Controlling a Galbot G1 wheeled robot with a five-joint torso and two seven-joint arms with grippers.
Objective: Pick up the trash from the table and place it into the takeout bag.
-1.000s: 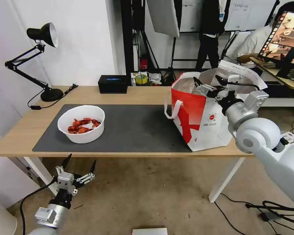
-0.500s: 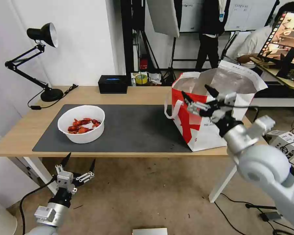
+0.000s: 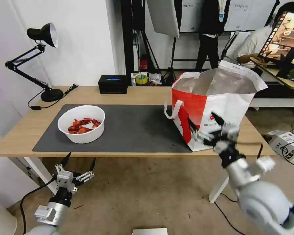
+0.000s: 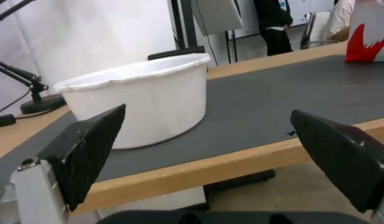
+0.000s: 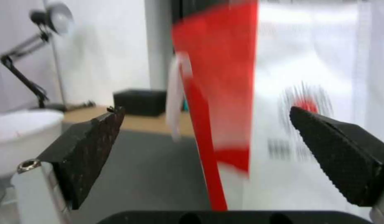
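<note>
A black desk lamp [image 3: 42,62] stands at the table's far left corner (its cord trailing along the wood). A black rectangular box [image 3: 113,84] sits at the far edge, midway. A cardboard box [image 3: 284,139] lies on the floor.

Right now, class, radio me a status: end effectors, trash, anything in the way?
Left end effector open, in front of near table edge. Right end effector open, empty, beside bag. Bowl on mat. Nothing between.

My right gripper [image 3: 204,125] hangs spread before the takeout bag [image 3: 215,107]; my left gripper [image 3: 78,160] waits spread in front of the table's near edge.
</note>
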